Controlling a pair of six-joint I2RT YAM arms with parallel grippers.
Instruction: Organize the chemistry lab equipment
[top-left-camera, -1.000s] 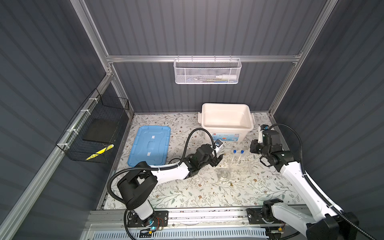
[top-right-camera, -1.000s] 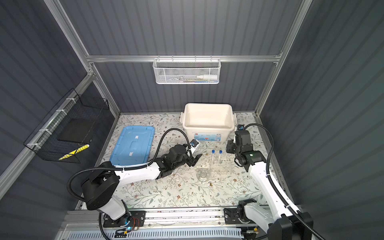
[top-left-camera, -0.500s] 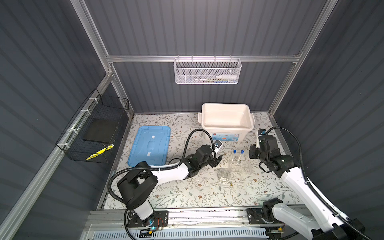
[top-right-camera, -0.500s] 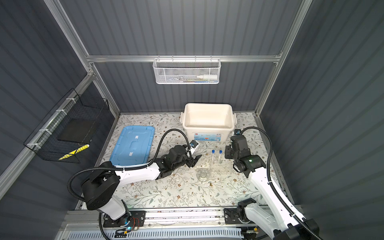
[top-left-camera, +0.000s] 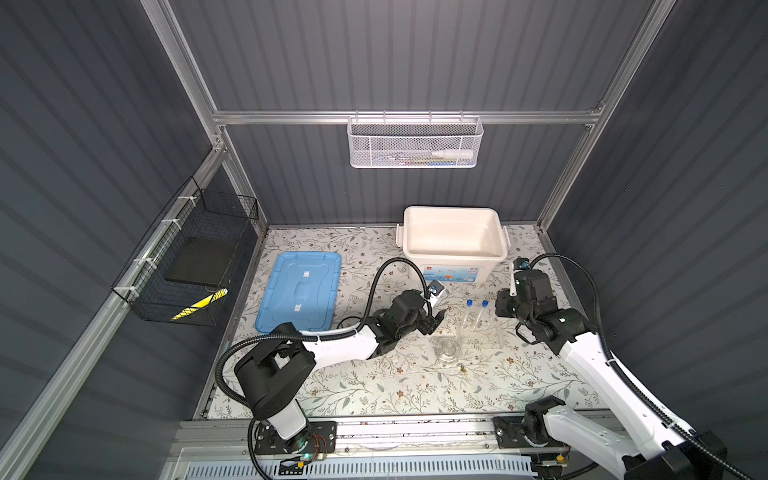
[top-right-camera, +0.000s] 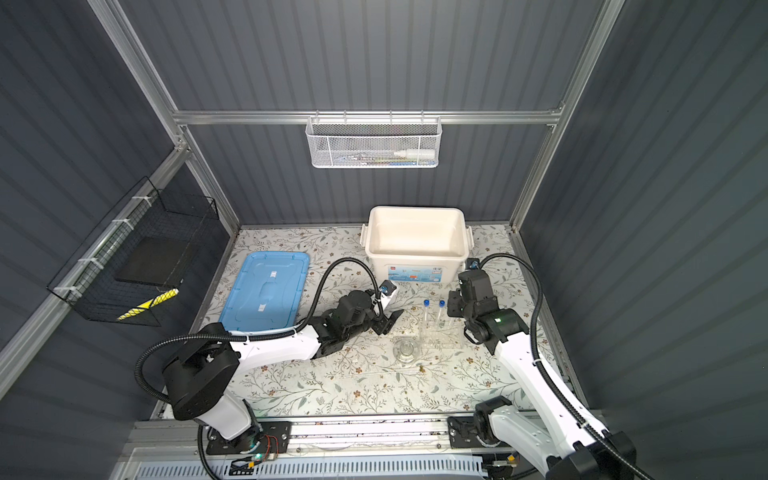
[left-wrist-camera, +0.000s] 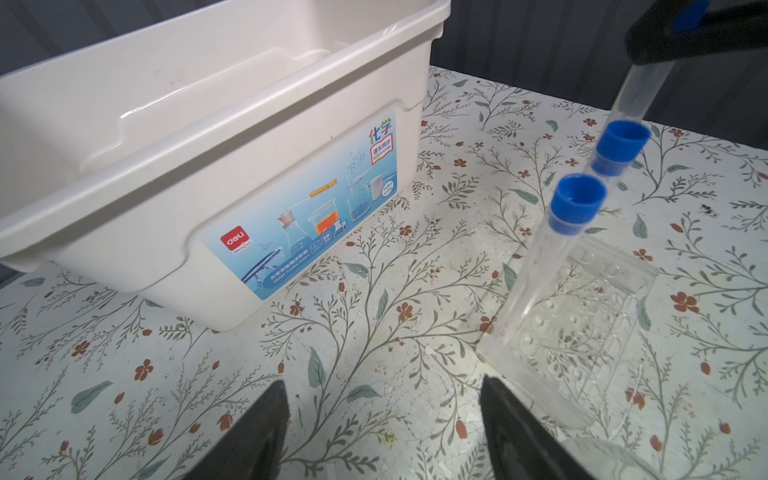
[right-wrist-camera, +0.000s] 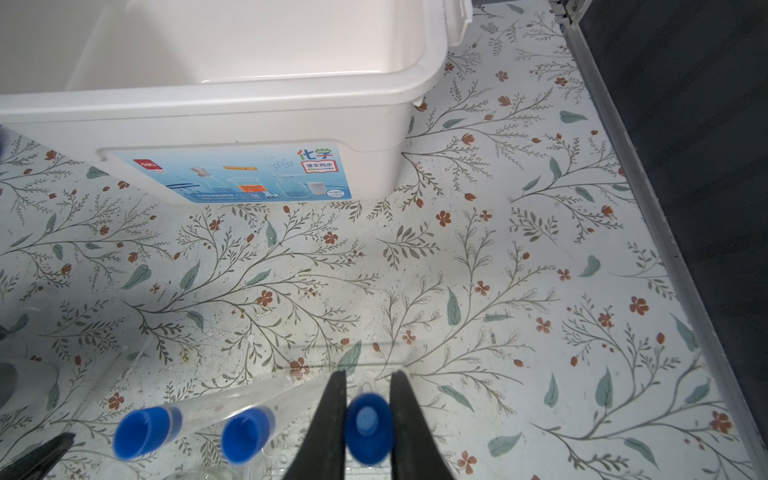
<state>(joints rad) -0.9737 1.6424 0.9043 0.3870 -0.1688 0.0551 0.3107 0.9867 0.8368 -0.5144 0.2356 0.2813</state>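
While the right fingers (right-wrist-camera: 328, 424) are clenched on the blue cap of one test tube (right-wrist-camera: 368, 428), I see that tube hanging nearly upright, just beside the two standing test tubes (left-wrist-camera: 577, 203). Those two sit side by side, caps up, in the clear plastic rack (left-wrist-camera: 602, 316). In the left wrist view the held tube's lower end is hidden behind a standing tube's cap, so I cannot tell whether it has entered a hole in the rack.

The left fingers (left-wrist-camera: 253, 440) are released, spread wide with nothing between them. They are low over the flowered surface (left-wrist-camera: 374, 291), just beside the rack's near end and not touching it.

In both top views the rack stands in front of the white bin (top-left-camera: 453, 210), between my two arms, on the right half of the surface. A small clear glass flask (top-left-camera: 448, 351) stands just beside the rack's front left corner. The bin is open, and its blue lid (top-left-camera: 299, 295) lies flat, well apart to the left.

On the back wall a white mesh basket (top-left-camera: 415, 141) holds a white squeeze bottle (top-left-camera: 453, 154). A black wire basket (top-left-camera: 187, 257) hangs on the left wall.
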